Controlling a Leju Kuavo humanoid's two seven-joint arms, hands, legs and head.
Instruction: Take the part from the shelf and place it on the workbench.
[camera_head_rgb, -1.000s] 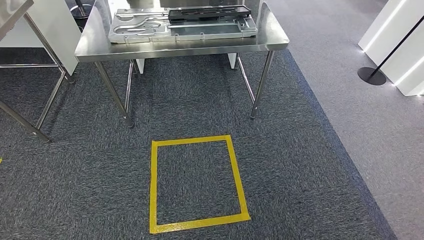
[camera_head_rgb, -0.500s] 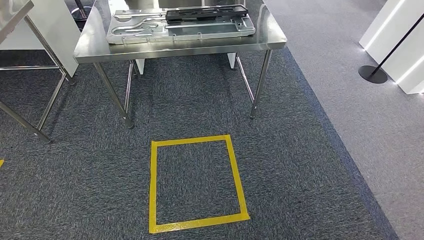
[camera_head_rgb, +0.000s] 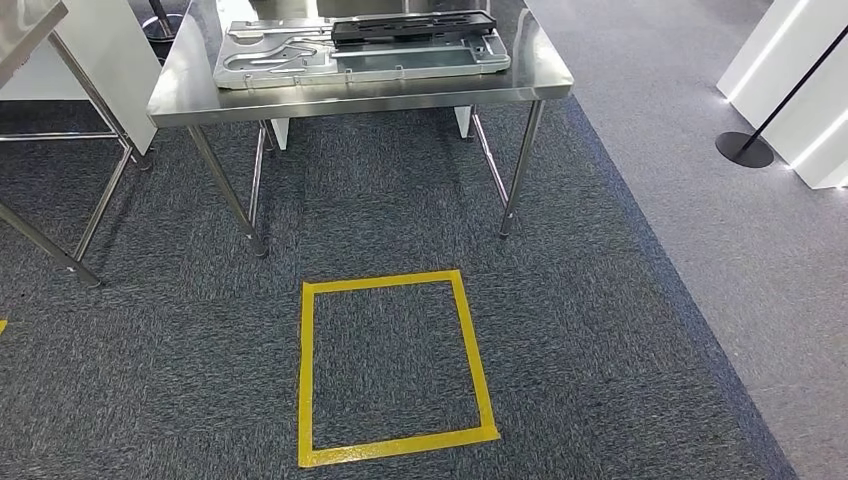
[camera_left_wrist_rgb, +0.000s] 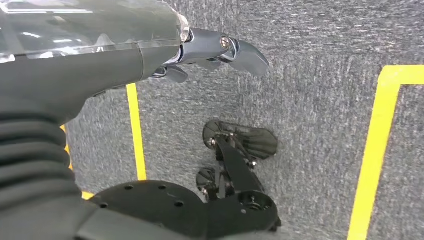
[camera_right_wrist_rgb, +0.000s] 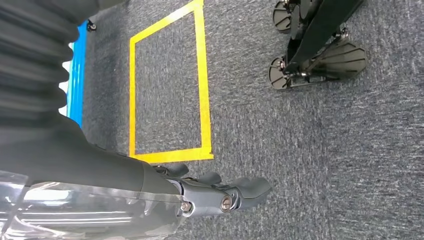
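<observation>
A black part (camera_head_rgb: 412, 27) is seen on a steel surface (camera_head_rgb: 360, 95), while the left hand (camera_left_wrist_rgb: 220, 52) and right hand (camera_right_wrist_rgb: 220, 195) hang empty over carpet, fingers loosely apart.

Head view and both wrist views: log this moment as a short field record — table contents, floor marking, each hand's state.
workbench: steel table ahead of the robot
on table: silver metal tray with a black part lying across its far side
floor marking: yellow tape square on grey carpet, in front of the table
left hand: hangs over the carpet, holds nothing
right hand: hangs over the carpet, holds nothing
aside: black stanchion base to the right
</observation>
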